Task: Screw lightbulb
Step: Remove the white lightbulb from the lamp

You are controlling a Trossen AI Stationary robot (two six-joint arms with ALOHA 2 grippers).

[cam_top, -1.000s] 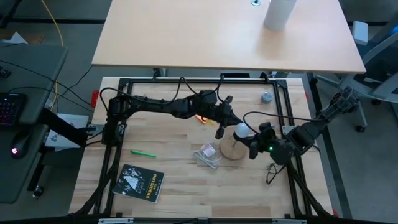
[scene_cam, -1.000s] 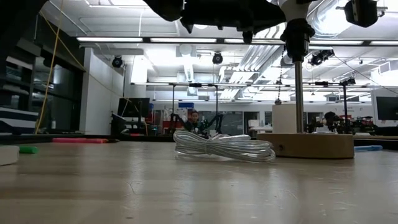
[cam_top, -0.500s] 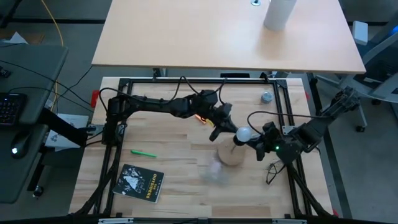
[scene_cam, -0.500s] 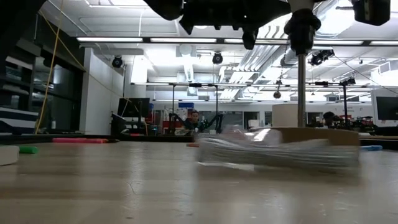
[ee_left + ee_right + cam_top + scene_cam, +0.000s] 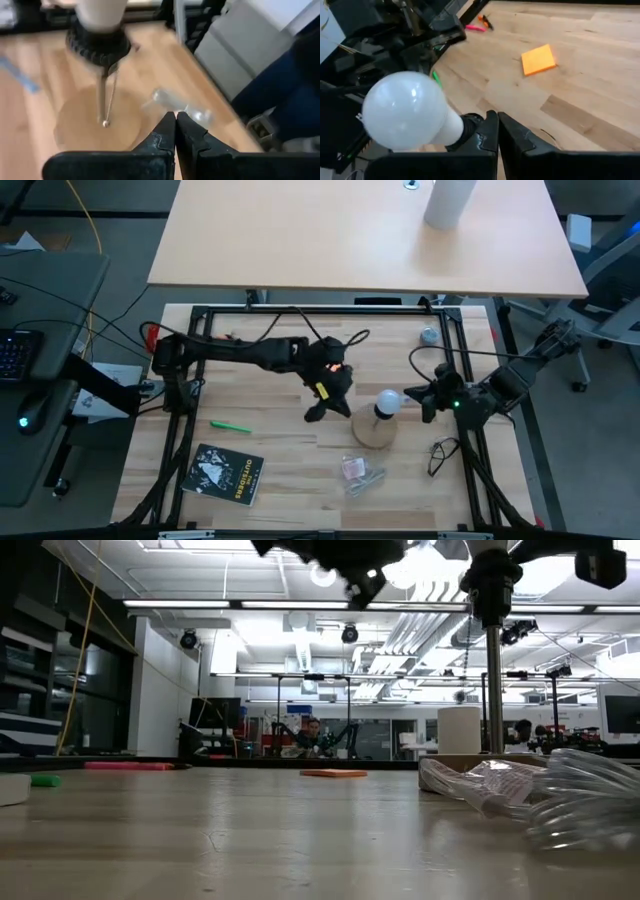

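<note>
The centre of the table (image 5: 280, 445) is crowded: the wooden disc (image 5: 373, 432) carries the upright lightbulb (image 5: 387, 401) on its socket; the left gripper (image 5: 316, 413) hangs just beside it on one side, fingers closed; the right gripper (image 5: 417, 398) flanks the other, fingers closed; the plastic packet (image 5: 361, 472) lies near the disc toward the front edge; the green marker (image 5: 231, 425) and booklet (image 5: 226, 473) take up the left half; bare wood lies between marker and disc.

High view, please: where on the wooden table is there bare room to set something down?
Bare wood lies between the green marker and the left pincer. It is crowded around the disc, with the bulb and packet.
</note>
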